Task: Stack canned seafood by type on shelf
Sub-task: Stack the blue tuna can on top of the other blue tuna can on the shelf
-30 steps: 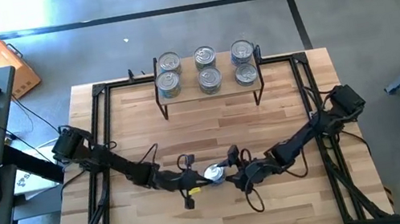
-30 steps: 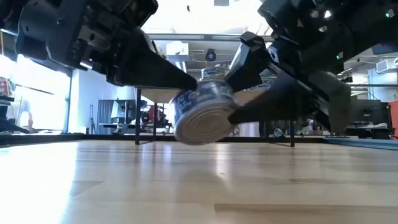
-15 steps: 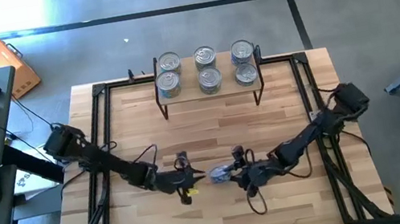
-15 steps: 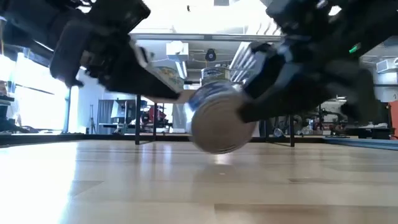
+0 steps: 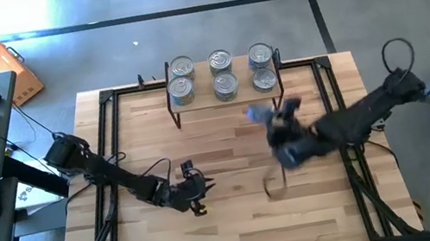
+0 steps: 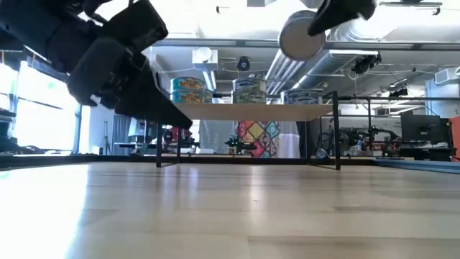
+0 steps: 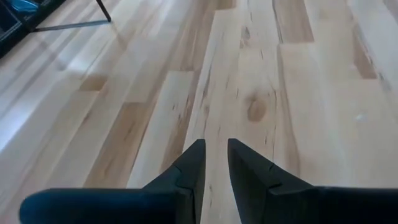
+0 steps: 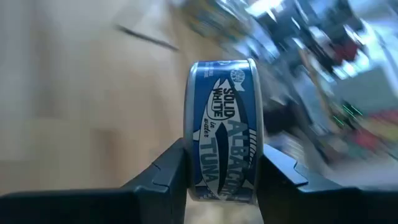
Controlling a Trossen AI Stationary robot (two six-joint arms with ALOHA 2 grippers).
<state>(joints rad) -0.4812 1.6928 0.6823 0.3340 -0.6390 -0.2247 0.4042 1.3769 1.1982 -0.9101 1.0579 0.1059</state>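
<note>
Right wrist view is showing the right gripper (image 8: 221,171) clamping a blue-labelled round albacore tuna tin (image 8: 222,127) on edge, aloft just before the light wooden black-legged shelf (image 5: 225,99), risking slipping or hitting shelved silver-lidded tins (image 5: 225,84); left gripper (image 7: 215,163), barely parted, empty.

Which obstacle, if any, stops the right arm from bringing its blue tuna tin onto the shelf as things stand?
Probably none. The right claw grips the blue tuna tin in the air near the shelf. The left claw waits empty, low over the table. Six tins crowd the shelf, so it must stack.
</note>
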